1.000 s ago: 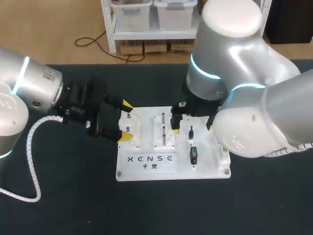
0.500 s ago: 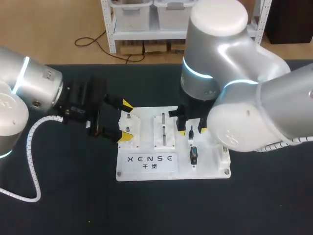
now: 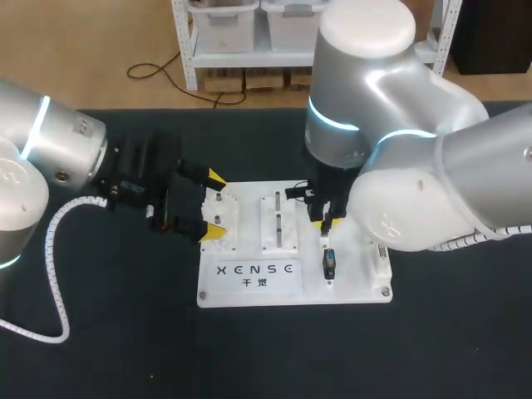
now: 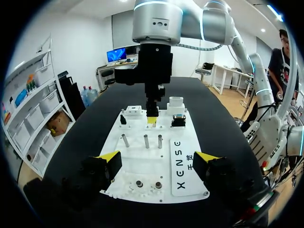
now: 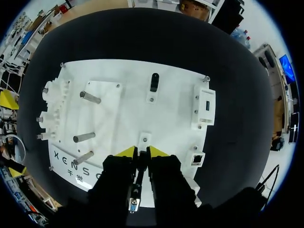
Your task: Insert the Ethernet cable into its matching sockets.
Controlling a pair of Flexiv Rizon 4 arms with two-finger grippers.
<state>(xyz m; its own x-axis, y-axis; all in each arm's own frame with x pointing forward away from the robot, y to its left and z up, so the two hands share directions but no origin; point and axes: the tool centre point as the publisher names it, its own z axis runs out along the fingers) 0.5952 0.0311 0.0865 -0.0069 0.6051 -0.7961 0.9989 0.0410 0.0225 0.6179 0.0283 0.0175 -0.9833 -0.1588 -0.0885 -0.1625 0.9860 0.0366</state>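
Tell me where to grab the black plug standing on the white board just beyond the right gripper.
Grip the black plug by its upper body, coming straight down from above, with the fingers across its narrow width. It seems to stand upright in a small mount on the white board, with open space on both flanks, so a top approach looks clearest.
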